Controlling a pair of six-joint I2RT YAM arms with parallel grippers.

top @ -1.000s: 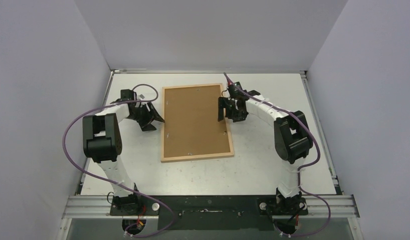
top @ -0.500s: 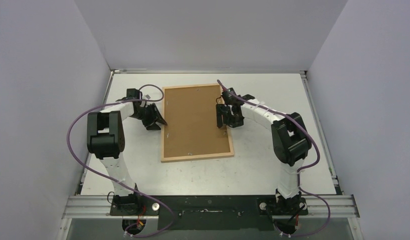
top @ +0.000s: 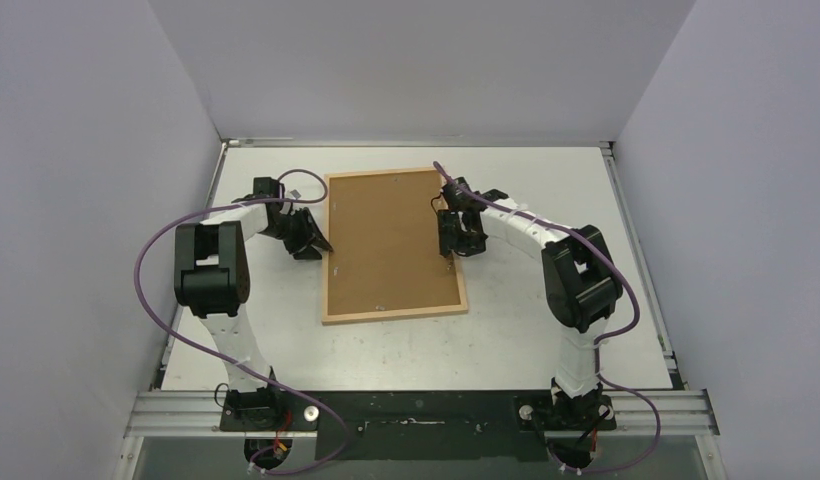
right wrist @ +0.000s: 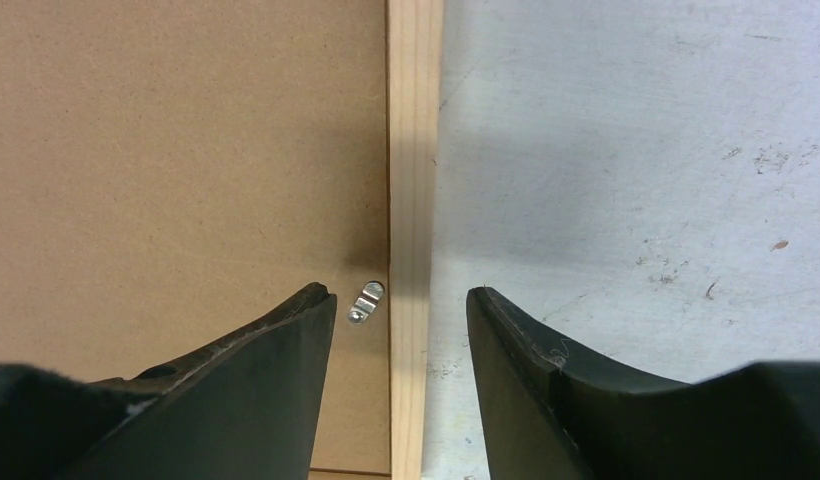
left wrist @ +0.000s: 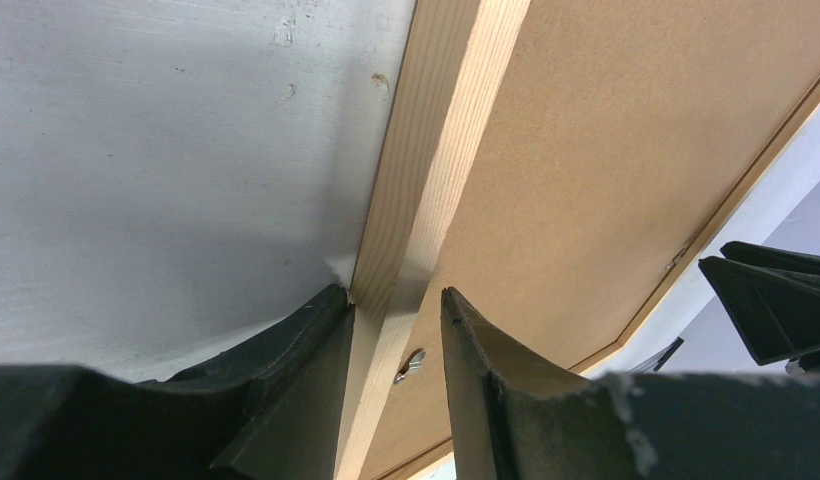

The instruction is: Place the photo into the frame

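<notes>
Straddling thin light-wood picture frame (top: 394,314), face-down mid-desk (top: 546,190): my left claw (left wrist: 396,320) part-open astride left rail, my right claw (right wrist: 401,300) part-open astride right rail, both gripping nothing. No photo in view. Risk: uneven squeeze skids frame; finger snags small silver clip (right wrist: 365,301).

Frame (right wrist: 414,150) lies back-up; its front is hidden against the desk (right wrist: 636,150). Both wrist views crop its rails at the picture edges, and the fingers (right wrist: 266,390) at the bottom.
</notes>
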